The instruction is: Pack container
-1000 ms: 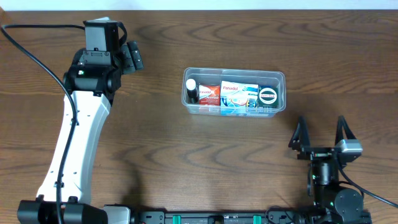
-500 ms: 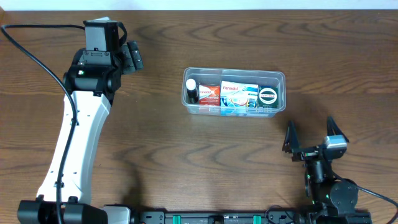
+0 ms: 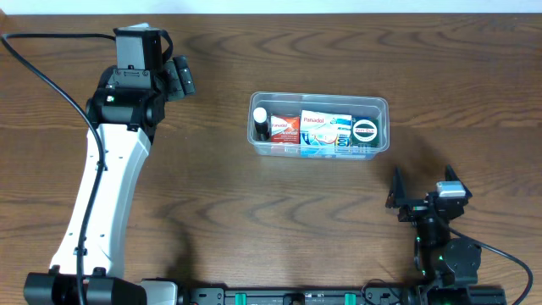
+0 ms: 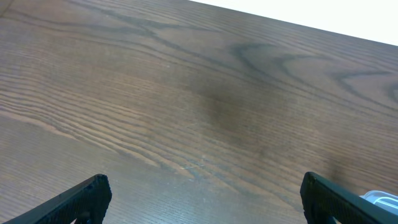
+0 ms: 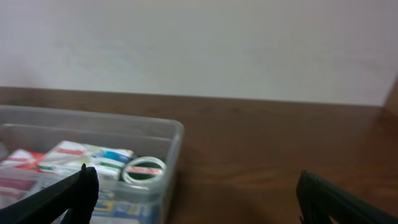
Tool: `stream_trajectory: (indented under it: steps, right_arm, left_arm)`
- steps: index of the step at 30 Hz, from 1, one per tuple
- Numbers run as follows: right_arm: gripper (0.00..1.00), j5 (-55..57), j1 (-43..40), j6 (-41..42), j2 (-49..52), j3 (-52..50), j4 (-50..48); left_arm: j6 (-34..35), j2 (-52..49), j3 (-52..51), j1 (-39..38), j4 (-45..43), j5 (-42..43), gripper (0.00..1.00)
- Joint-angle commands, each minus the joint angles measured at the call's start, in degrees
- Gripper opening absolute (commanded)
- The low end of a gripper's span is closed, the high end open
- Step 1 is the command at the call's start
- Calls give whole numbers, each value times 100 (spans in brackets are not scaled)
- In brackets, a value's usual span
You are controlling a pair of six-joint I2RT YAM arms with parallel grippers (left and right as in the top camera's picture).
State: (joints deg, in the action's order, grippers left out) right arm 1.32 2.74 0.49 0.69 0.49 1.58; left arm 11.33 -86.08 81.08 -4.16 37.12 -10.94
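The clear plastic container [image 3: 381, 105] stands at the table's middle right. It holds a small white-capped bottle [image 3: 261, 124], a red Panadol box [image 3: 284, 129], a blue and white Panadol box [image 3: 326, 131] and a round green tin [image 3: 366, 130]. It also shows in the right wrist view [image 5: 171, 134], with the tin [image 5: 144, 171] at its near end. My right gripper [image 3: 423, 193] is open and empty, well above the table in front of the container. My left gripper [image 3: 179, 76] is open and empty at the far left, over bare wood [image 4: 199, 112].
The table's far edge [image 3: 271, 12] runs along the top. A black cable [image 3: 51, 80] trails from the left arm. The left arm's white link [image 3: 102, 195] lies across the left side of the table. A pale wall [image 5: 199, 43] rises behind the table.
My right gripper has come down and turned a little, staying open. The left arm and the container's contents have not moved.
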Motion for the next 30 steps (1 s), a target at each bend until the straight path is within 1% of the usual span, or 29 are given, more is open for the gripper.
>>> stream_trajectory:
  steps: [1, 3, 30]
  right_arm:
    - [99, 85, -146, -109, -37, -17, 114]
    - [99, 83, -162, -149, -37, -17, 267]
    - [99, 59, -160, -142, -31, -17, 251]
  left_arm:
    - [-55, 63, 68, 24, 15, -70, 98]
    - [-55, 63, 68, 24, 15, -70, 98]
    - [-55, 63, 68, 24, 15, -70, 98]
